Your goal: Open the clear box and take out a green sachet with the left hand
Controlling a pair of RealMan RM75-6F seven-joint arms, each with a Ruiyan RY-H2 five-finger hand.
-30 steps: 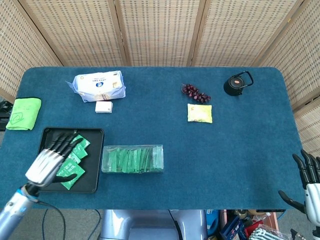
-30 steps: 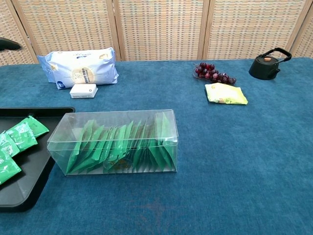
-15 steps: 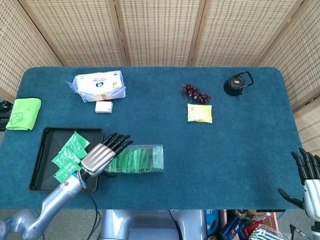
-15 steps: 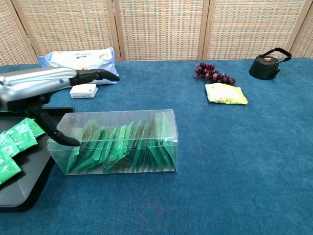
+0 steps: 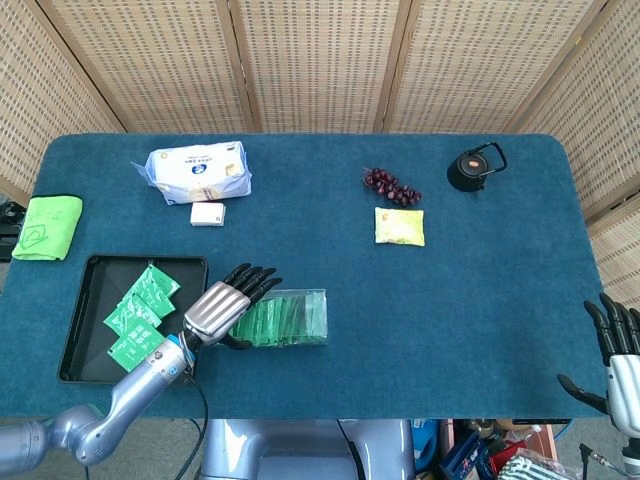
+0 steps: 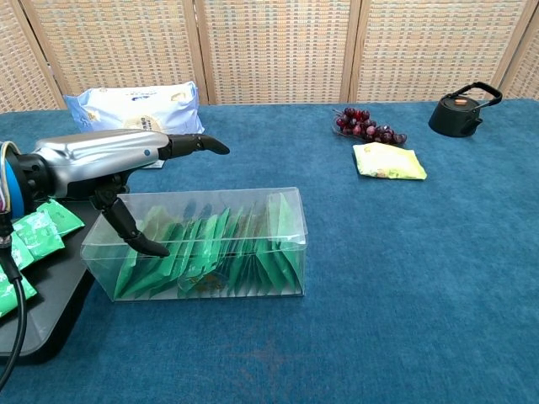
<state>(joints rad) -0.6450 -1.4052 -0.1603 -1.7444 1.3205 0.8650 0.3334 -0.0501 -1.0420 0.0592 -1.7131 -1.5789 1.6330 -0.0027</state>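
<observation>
The clear box (image 5: 285, 317) (image 6: 227, 244) lies near the table's front, open at the top, packed with several upright green sachets (image 6: 206, 252). My left hand (image 5: 222, 307) (image 6: 114, 164) hovers over the box's left end, fingers spread and pointing right, thumb hanging down in front of the box's left part; it holds nothing. Several loose green sachets (image 5: 137, 312) (image 6: 34, 231) lie in the black tray (image 5: 92, 270) (image 6: 42, 324) to the left of the box. My right hand (image 5: 618, 355) stays open at the far right, off the table's front corner.
A white wipes pack (image 5: 198, 171) and a small white box (image 5: 208, 214) sit at the back left. Grapes (image 5: 391, 186), a yellow packet (image 5: 399, 226) and a black kettle (image 5: 473, 167) are at the back right. A green cloth (image 5: 45, 227) lies at the left edge.
My left hand has swung right from above the tray to over the box's left end. The right hand has barely moved.
</observation>
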